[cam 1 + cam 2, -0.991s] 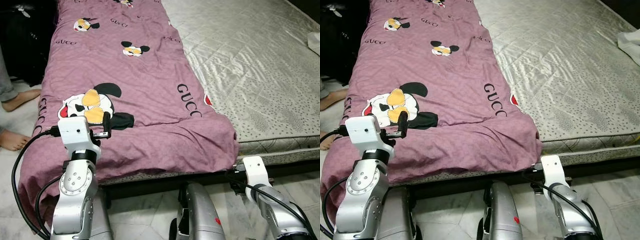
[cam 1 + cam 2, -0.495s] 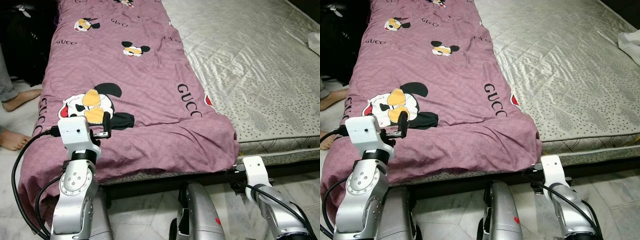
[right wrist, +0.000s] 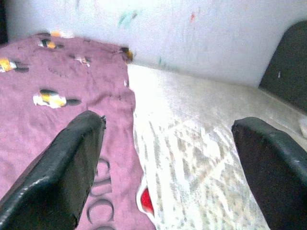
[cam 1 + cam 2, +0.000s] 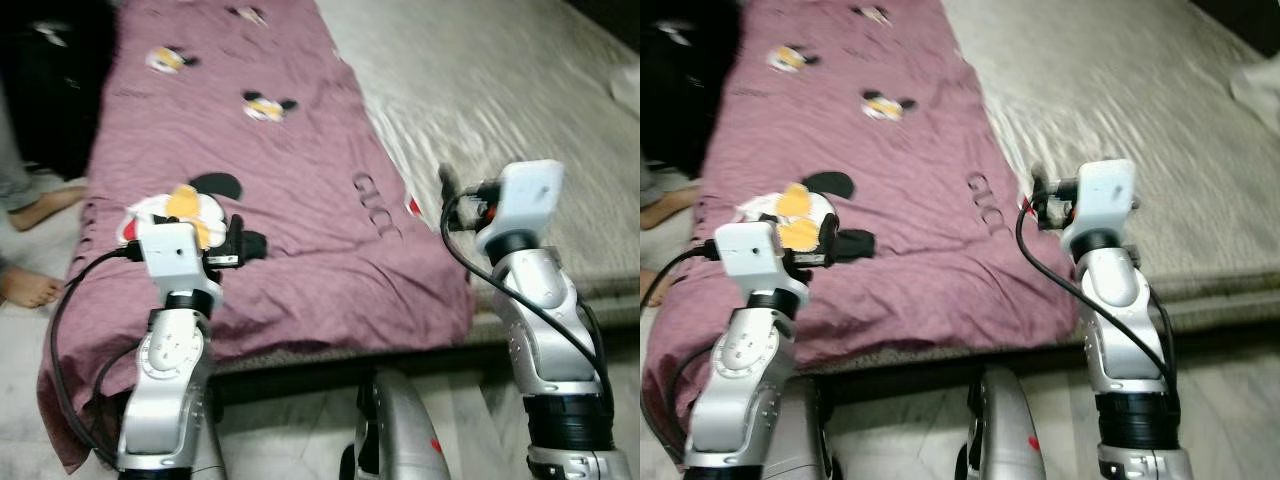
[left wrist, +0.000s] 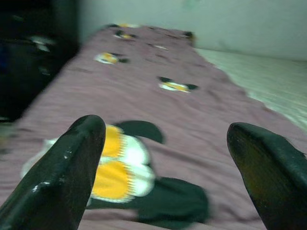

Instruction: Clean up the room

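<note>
The purple cotton blanket printed with cartoon mouse heads and lettering point(image 4: 270, 190) lies spread along the left half of the bed, its near end draped over the mattress edge toward the floor, with the quilted silver-grey mattress point(image 4: 520, 90) bare beside it. The left gripper point(image 4: 236, 243) hovers just above the large mouse print near the foot of the blanket, fingers point(image 5: 62, 177) spread wide apart and grasping nothing. The right gripper point(image 4: 447, 195) is raised over the blanket's right border where it meets the mattress, fingers point(image 3: 57, 177) likewise released. The head views are blurred, so contact with the cloth cannot be confirmed. Risk, as a judgement: a pinch taken at uneven points may bunch the fabric or pull it off the bed. A person's bare feet point(image 4: 30, 285) stand close on the left; a wide arm swing could strike them.
</note>
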